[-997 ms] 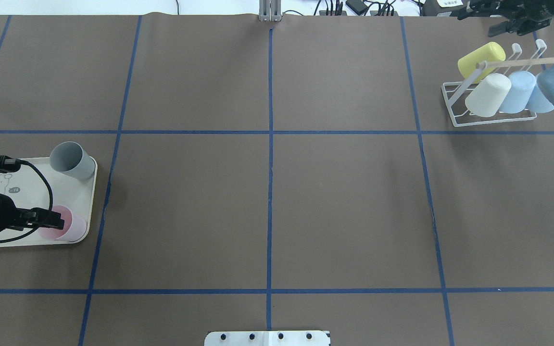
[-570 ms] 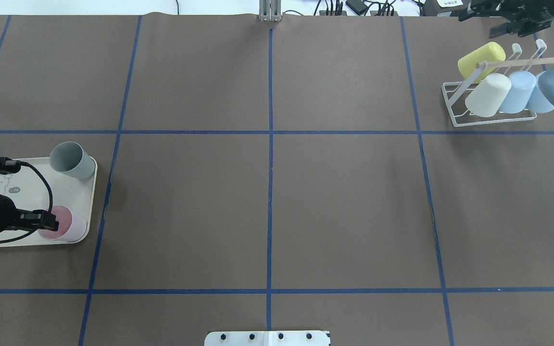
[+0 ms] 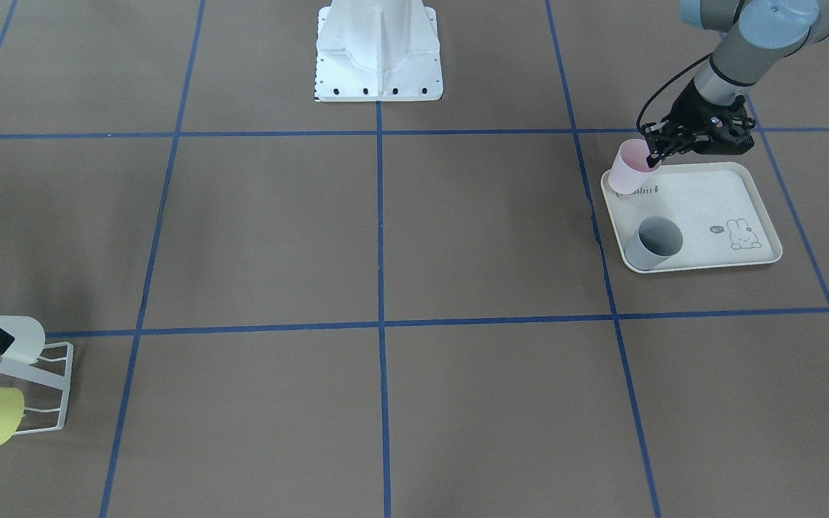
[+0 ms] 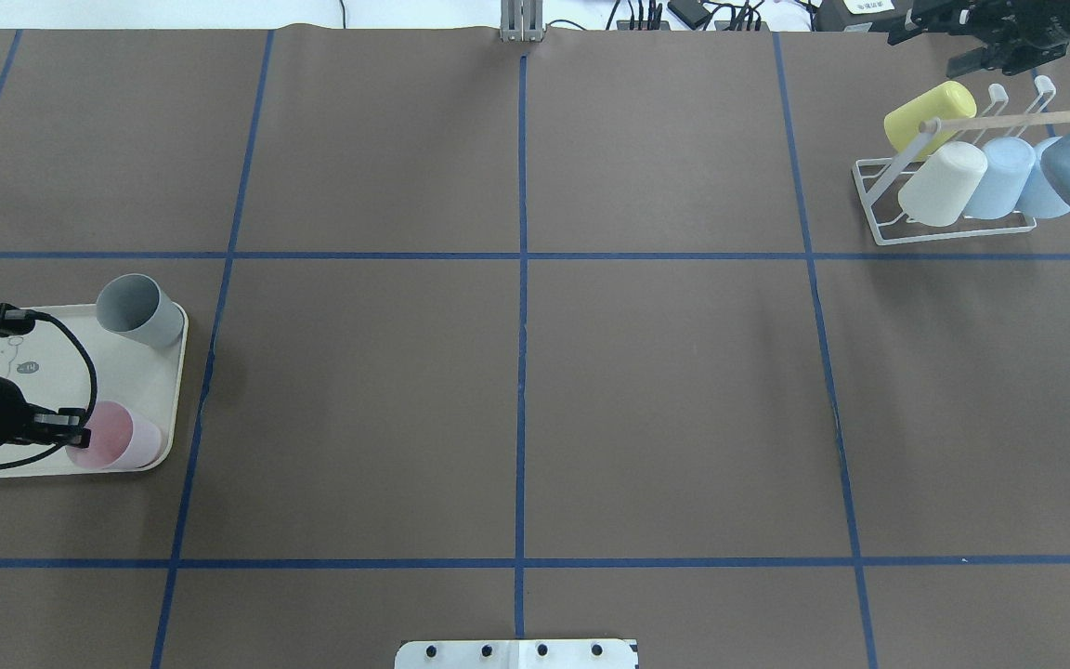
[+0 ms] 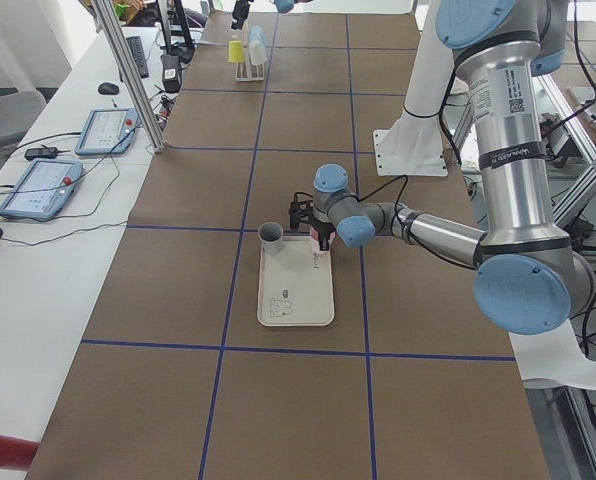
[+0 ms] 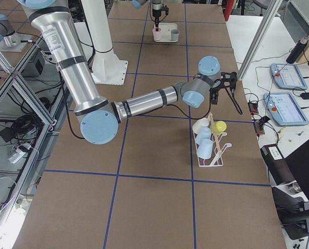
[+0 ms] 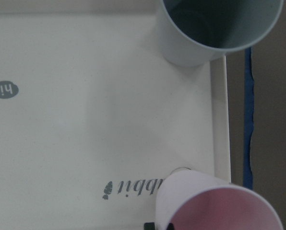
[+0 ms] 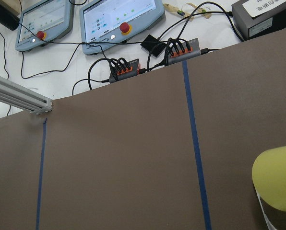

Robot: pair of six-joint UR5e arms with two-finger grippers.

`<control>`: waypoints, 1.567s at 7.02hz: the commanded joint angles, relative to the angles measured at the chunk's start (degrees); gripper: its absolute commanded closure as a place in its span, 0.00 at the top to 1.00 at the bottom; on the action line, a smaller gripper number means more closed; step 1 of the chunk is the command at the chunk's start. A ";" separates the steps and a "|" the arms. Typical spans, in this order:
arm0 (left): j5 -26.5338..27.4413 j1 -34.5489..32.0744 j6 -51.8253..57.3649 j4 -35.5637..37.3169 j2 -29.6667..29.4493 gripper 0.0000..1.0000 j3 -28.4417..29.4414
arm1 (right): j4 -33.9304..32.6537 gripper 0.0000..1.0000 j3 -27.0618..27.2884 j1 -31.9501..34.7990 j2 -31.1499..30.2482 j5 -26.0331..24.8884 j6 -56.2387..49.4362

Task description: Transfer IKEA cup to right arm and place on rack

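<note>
Drawn back across the pink cup's [image 4: 122,439] mouth since the earlier frame, the left gripper [image 4: 78,429] sits at its rim, closed on it, with the cup on the tray's [image 4: 126,381] corner: the pick-up step, next requiring a lift toward the rack [image 4: 888,177], well apart from the tray.

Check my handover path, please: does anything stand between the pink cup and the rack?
Nothing visible does. The pink cup shares the tray with a grey cup, but that one stands to the side, off the line to the rack.
</note>
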 commanded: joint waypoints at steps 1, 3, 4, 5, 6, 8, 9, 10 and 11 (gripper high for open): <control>-4.01 -9.42 4.54 0.23 3.54 0.00 -5.31 | -0.19 1.00 0.64 -0.03 -0.02 0.00 0.08; -3.41 -12.02 4.41 -0.03 -1.17 0.00 -7.34 | 0.07 1.00 2.39 -0.90 0.15 -0.08 5.47; -3.76 -11.85 2.67 -0.12 -4.86 0.00 -7.96 | 0.07 1.00 5.80 -1.52 0.07 0.09 10.31; -3.67 -11.50 -3.53 -0.30 -9.16 0.00 -7.88 | -0.36 1.00 9.57 -2.57 -0.11 0.18 15.75; -4.11 -11.15 -7.68 -0.30 -14.08 0.00 -8.06 | -0.37 1.00 12.13 -3.71 -0.20 0.09 20.16; -3.42 -4.68 -25.59 -2.04 -23.40 0.00 -7.36 | 0.07 1.00 17.75 -5.38 -0.98 -0.52 30.35; -3.15 -3.34 -33.66 -4.41 -28.31 0.00 -5.96 | 0.07 1.00 20.13 -7.04 -0.90 -1.31 34.58; 3.64 -0.45 -38.00 -6.60 -31.93 0.00 -5.77 | 0.07 1.00 22.68 -8.37 -0.81 -2.62 38.36; 12.67 4.10 -41.70 -9.67 -34.58 0.00 -5.51 | 0.07 1.00 24.79 -9.68 -0.81 -2.81 42.83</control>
